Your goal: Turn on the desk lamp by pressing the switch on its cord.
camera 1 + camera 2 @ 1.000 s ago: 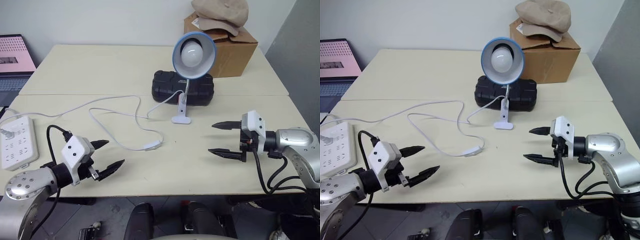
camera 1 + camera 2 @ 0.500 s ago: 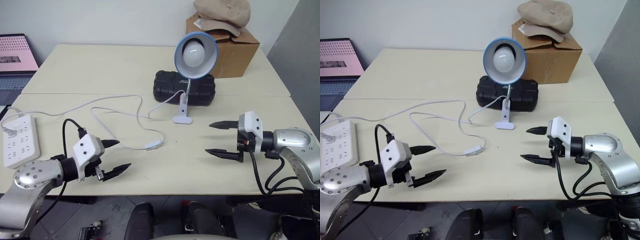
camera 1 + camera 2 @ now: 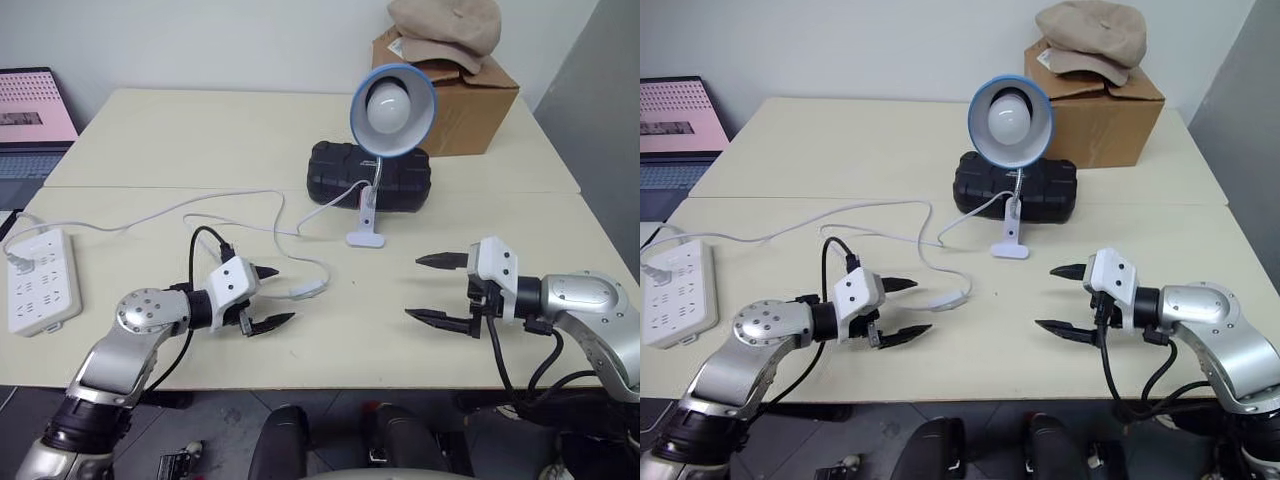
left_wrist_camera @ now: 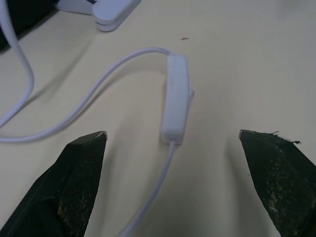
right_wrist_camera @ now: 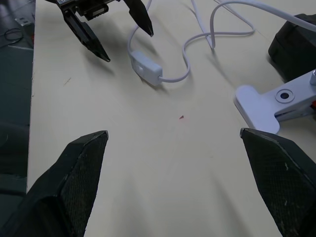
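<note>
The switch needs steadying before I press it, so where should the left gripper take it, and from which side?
Grip the switch across its long flanks, coming from the cord end, where the open left gripper already faces it. It lies on its side on the table.

Head stereo pair: high, pitched down at the table [image 3: 150, 130], whole scene. Left wrist: close on the switch [image 4: 175, 98] at 12 o'clock. Right wrist: farther back, shares that switch at 11 o'clock.

switch [image 4: 176, 98] smooth white plastic, cord [image 4: 89, 101] same glossy-ish. surface [image 3: 200, 130] matt cream laminate. lamp shade [image 3: 392, 96] glossy blue, bulb frosted. cardboard box [image 3: 470, 100] plain, cloth cap [image 3: 443, 22] on top.
</note>
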